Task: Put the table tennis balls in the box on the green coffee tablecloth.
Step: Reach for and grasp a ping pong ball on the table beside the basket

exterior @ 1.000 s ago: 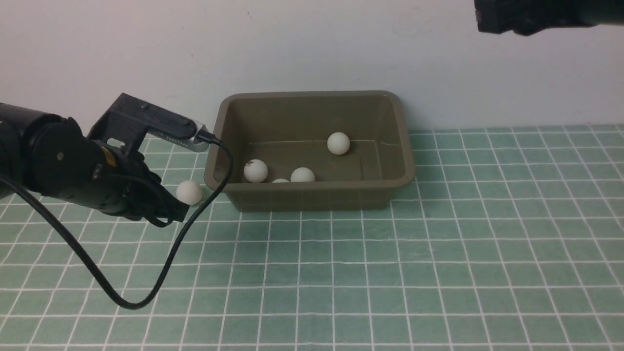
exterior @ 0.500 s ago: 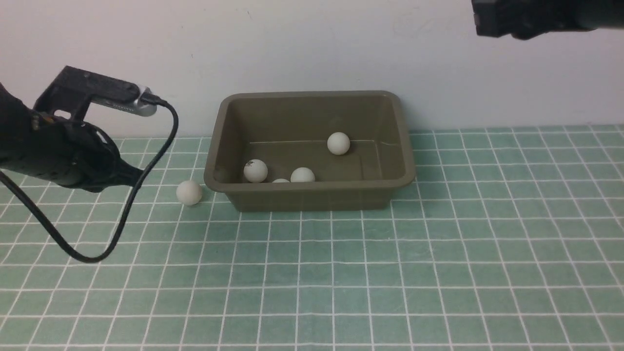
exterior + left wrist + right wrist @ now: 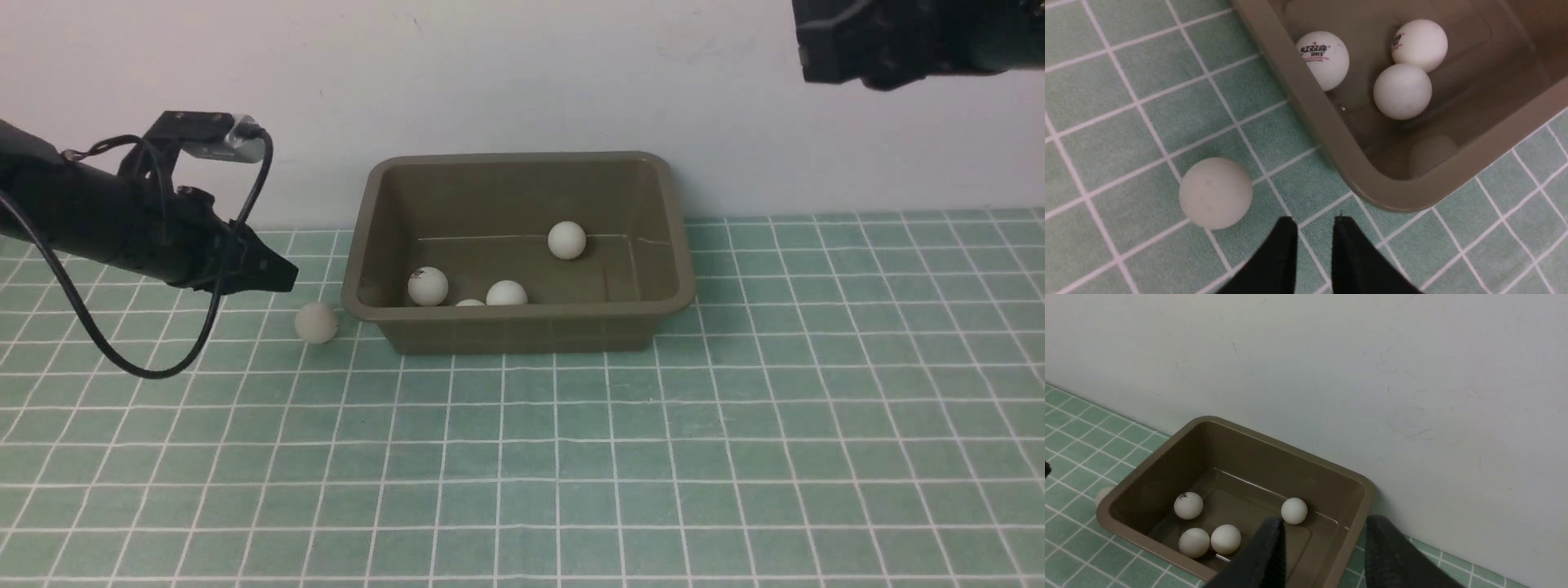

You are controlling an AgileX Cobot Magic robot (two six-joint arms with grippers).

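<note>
Left gripper (image 3: 282, 278) pulled back from stray ball (image 3: 316, 322), then swung in again above it; jaws slightly parted, empty. Ball stayed on green coffee tablecloth (image 3: 735, 425), just beside box (image 3: 522, 331). Four balls (image 3: 566, 240) inside. Right gripper (image 3: 1323, 543) high above box, jaws apart, empty. Grasp likely missed; retry needed.

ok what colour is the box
Olive-brown box, plain, no pattern; clearest in the right wrist view.

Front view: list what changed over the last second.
The left gripper drew back from the loose ball, rose, then swung back toward it, tips now above and beside it, holding nothing. The ball stayed on the cloth beside the box; the four balls inside and the raised right arm stayed put.
</note>
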